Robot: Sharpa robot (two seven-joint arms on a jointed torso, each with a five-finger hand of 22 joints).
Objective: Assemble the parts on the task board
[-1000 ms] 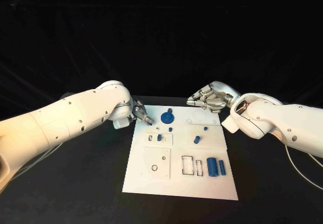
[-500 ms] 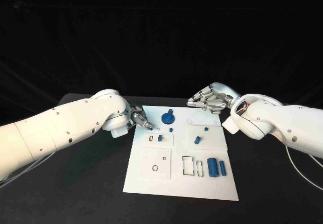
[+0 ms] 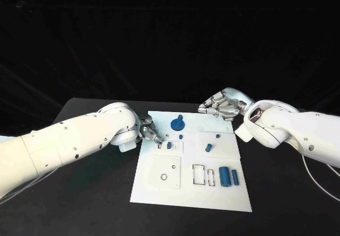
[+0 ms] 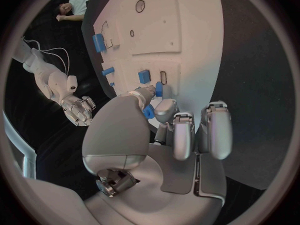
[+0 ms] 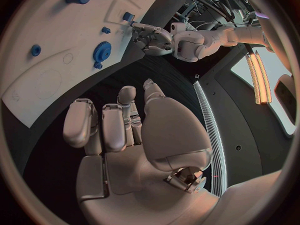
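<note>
The left hand (image 3: 148,132) pinches a small blue part (image 4: 149,112) at the white board's (image 3: 170,191) left edge; seat it squarely, pressing gently. The right hand (image 3: 221,107), fingers curled and holding nothing, hovers beyond the board's far corner.

left hand (image 3: 148,132): visible at the end of its own white forearm in the head view | fingertip contact with the task board (image 3: 185,194): too small to tell | small blue part (image 4: 149,112) by the thumb in the left wrist view: partly covered, whether pinched cannot be told | right hand (image 3: 221,106): fingers curled, contents hidden
</note>
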